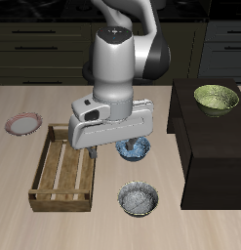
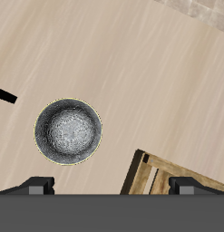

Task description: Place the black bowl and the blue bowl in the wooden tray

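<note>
On the bench: black bowl point(image 1: 140, 198) beside wooden tray point(image 1: 63, 168).
Blue bowl point(image 1: 135, 148): under arm.
End effector point(image 2: 112, 186): fingers apart, empty.

On my table point(image 1: 34, 220) I see the wooden tray point(image 1: 65, 168), with the black bowl point(image 1: 140, 199) near the front edge just beside it. The blue bowl point(image 1: 135, 148) sits farther back, the pink plate point(image 1: 23, 123) beyond the tray, and a dark cabinet point(image 1: 215, 161) carries the green bowl point(image 1: 217, 98).

- Even, soft simulator light; both views are bright, with no glare.
- The dark cabinet point(image 1: 212, 156) and the backdrop read dim — little detail there.
- Faint soft shadow under the arm point(image 1: 120, 68).
- Low resolution — edges look blocky; no edge distortion.
</note>
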